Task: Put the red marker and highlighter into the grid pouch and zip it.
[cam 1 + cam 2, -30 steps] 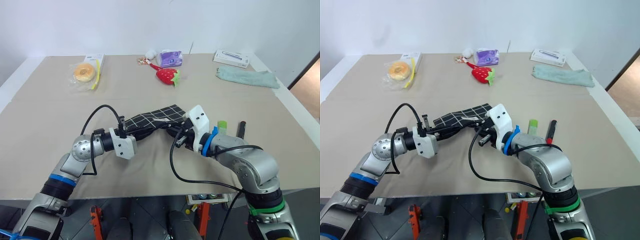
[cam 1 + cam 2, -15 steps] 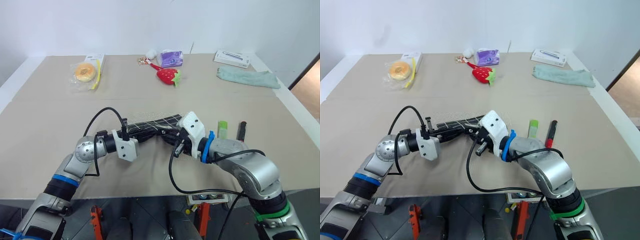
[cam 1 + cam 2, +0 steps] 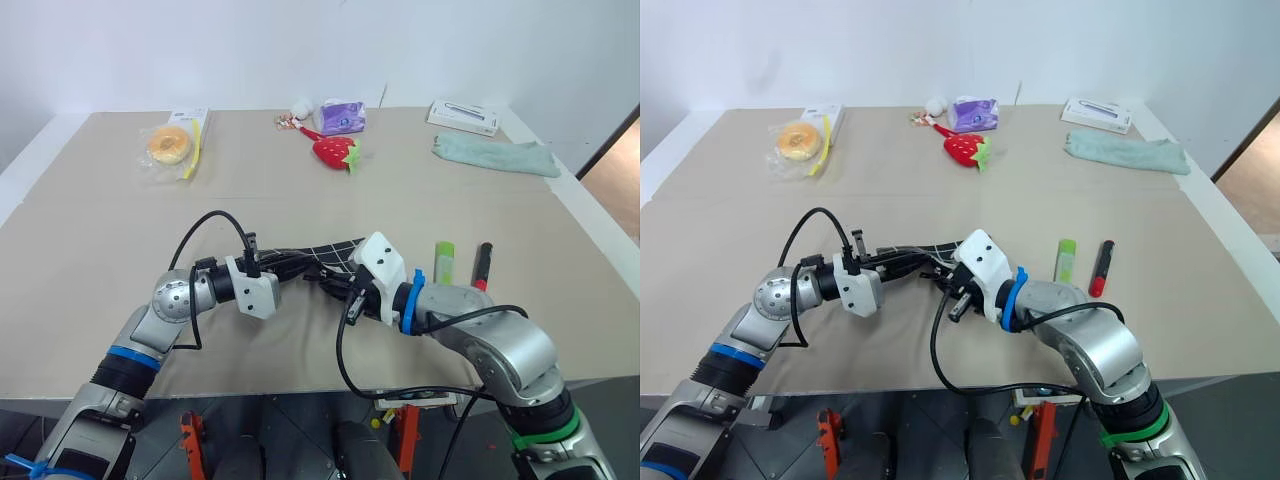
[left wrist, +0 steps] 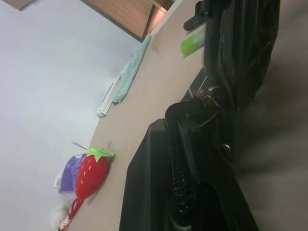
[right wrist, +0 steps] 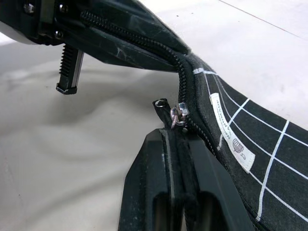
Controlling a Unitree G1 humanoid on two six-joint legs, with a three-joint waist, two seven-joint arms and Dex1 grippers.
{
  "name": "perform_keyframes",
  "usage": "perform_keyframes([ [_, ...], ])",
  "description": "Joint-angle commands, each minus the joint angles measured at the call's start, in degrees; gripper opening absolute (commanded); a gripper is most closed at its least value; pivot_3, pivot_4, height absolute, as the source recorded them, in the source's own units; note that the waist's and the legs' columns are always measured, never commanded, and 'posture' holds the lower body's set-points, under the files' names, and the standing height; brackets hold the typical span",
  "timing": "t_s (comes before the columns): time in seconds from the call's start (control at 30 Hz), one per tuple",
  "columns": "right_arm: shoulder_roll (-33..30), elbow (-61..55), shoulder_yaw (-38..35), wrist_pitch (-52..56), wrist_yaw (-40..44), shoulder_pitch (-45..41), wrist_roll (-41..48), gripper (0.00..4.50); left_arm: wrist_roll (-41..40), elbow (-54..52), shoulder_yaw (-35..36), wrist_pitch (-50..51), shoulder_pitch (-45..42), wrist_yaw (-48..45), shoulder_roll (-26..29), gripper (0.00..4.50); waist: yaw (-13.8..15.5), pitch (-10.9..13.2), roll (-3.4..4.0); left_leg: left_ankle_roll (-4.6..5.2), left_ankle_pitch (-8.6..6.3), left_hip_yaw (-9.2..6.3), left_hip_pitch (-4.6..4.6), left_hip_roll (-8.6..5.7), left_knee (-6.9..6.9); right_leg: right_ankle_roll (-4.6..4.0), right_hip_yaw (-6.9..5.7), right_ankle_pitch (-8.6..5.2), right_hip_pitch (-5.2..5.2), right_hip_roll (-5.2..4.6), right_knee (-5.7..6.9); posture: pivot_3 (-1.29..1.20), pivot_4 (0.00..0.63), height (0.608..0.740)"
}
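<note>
Beige matte counter (image 3: 300, 190), white edging, plain white wall behind; wood-toned floor or door at far right. My left fingers (image 3: 902, 263) are clamped shut on the left end of the grid pouch (image 3: 335, 252), which is held up between both arms, soft black fabric with thin white grid lines, white label and coiled black zipper. My right fingers (image 5: 174, 144) are at the zipper's metal pull (image 5: 179, 111), pressed together, can't tell whether they pinch it. To the right of my right arm on the counter lie the highlighter (image 3: 1066, 260), flat pale green plastic, and just beside it the red marker (image 3: 1100, 268), slim. Far side: bagged donut (image 3: 169, 145), plush strawberry (image 3: 336, 150), purple packet (image 3: 342, 116), folded teal cloth (image 3: 494, 155), white box (image 3: 463, 116).
</note>
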Motion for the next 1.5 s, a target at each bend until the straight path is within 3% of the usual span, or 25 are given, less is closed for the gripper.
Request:
perform_keyframes([
  [0.03,-1.1,-3.8,-5.2,1.1,2.0,0.7,4.3,2.14,-0.7,-0.7,0.4,-0.2,0.0,0.3,0.3,0.00,0.1,0.0,0.00,0.00,0.00,0.00,0.00,0.00,0.00,0.00,0.00,0.00,0.00,0.00,0.00,0.00,0.150,0.740],
  [0.13,-5.0,-6.3,-14.4,2.6,6.7,3.2,11.9,3.63,-0.4,0.0,0.7,-0.3,0.2,0.7,0.6,0.00,0.2,0.0,-0.01,0.00,0.00,0.00,-0.01,-0.01,0.00,0.00,0.00,0.00,0.01,-0.02,0.00,0.00,0.150,0.740],
  [0.2,-5.5,-4.7,-20.2,3.7,5.6,3.4,14.9,4.46,-0.4,0.4,1.0,-0.2,0.1,0.9,0.6,0.00,0.3,0.0,-0.02,0.00,0.00,0.00,-0.03,-0.03,0.01,0.01,0.00,-0.01,0.02,-0.04,0.00,0.00,0.150,0.740],
  [0.3,-8.8,-1.9,-24.9,3.9,4.5,5.1,14.1,4.46,-1.9,1.0,1.9,1.2,-0.3,1.2,0.1,0.00,0.3,0.0,-0.02,0.00,0.00,0.00,-0.01,-0.03,0.03,0.01,0.00,0.01,0.03,-0.03,0.00,0.00,0.150,0.740],
  [0.43,-8.8,7.8,-27.5,5.3,-8.6,3.2,4.6,4.46,-5.6,1.3,3.4,4.9,-0.8,1.2,-1.0,0.00,0.2,0.0,-0.03,0.00,0.00,0.03,0.04,-0.02,0.04,0.00,0.02,0.05,0.05,-0.01,0.00,0.00,0.150,0.740],
  [0.6,-7.6,13.6,-28.9,5.8,-18.5,3.1,-3.0,4.46,-9.9,1.9,5.5,9.6,-1.4,0.7,-2.5,0.00,0.2,0.0,-0.03,0.02,0.01,0.05,0.02,-0.04,0.02,0.01,0.06,0.05,0.02,-0.01,0.00,0.00,0.150,0.740],
  [1.17,-4.4,14.3,-29.1,10.1,-23.2,8.4,-9.0,4.46,-14.1,1.0,6.6,13.8,-7.0,-2.7,-4.4,0.00,0.2,0.0,-0.02,0.12,-0.05,0.07,0.00,-0.07,0.02,0.02,0.12,-0.01,0.01,-0.02,0.00,0.00,0.150,0.740],
  [1.27,-3.8,15.3,-29.6,9.3,-23.0,9.3,-9.7,3.62,-14.4,1.0,6.7,14.2,-7.7,-2.9,-4.8,0.00,0.1,0.0,-0.02,0.13,-0.05,0.08,0.03,-0.06,0.02,0.02,0.13,-0.01,0.02,0.00,0.00,0.00,0.150,0.740],
  [1.47,-4.1,15.9,-29.8,8.0,-22.5,8.6,-10.2,0.70,-14.6,2.0,6.6,14.4,-8.7,-3.1,-5.2,0.00,0.2,0.0,-0.02,0.12,-0.05,0.08,0.02,-0.09,0.08,0.03,0.14,0.00,0.07,-0.03,0.00,0.00,0.150,0.740],
  [1.5,-4.2,15.9,-30.1,8.1,-22.3,8.2,-10.1,0.51,-14.6,2.4,6.6,14.5,-9.1,-3.1,-5.4,0.00,0.2,0.0,-0.02,0.12,-0.05,0.07,0.02,-0.08,0.08,0.03,0.13,0.00,0.08,-0.03,-0.01,0.00,0.150,0.740],
])
